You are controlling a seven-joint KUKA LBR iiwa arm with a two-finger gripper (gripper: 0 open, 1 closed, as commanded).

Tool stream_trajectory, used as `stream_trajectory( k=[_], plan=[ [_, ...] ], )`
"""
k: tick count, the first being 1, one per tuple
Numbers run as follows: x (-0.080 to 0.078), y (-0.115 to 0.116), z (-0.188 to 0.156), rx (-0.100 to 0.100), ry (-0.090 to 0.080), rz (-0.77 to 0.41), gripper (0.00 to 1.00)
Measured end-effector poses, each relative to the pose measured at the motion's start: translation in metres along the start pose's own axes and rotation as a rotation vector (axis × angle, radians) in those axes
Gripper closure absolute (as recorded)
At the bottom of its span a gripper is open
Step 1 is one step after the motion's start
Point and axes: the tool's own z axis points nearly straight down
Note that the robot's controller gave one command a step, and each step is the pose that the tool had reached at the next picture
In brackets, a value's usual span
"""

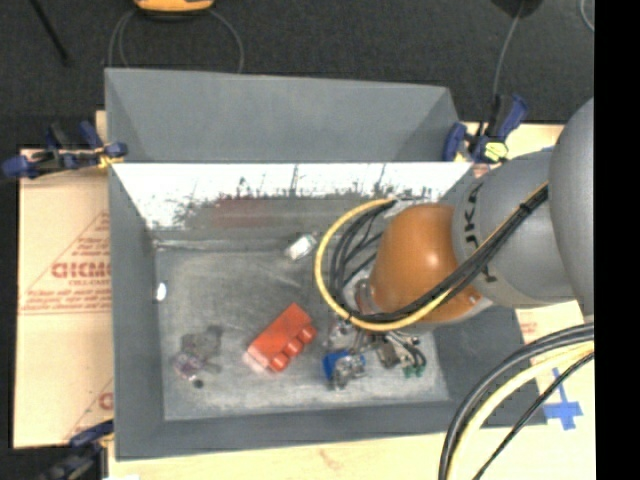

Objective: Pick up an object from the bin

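Observation:
My gripper [385, 349] is low in the bin's front right part, mostly hidden under the arm's orange cover. A small blue thing [338, 367] lies right at its lower left, touching or nearly touching it. A small dark green thing [413, 369] lies at its right. A red-orange toy block [282, 337] with studs lies on the bin floor just left of the gripper, tilted and apart from it.
A small grey and purple thing [197, 353] lies at the front left of the floor. A small white thing [300, 247] sits near the back wall, and a tiny white bit [160, 291] is by the left wall. The arm and its cables cover the bin's right side.

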Motion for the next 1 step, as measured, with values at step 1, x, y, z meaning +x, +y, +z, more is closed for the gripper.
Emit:
stream_trajectory(
  k=[1],
  plan=[
    [-0.0290, -0.0123, -0.1319, -0.001, 0.003, -0.266, 1.00]
  ],
)
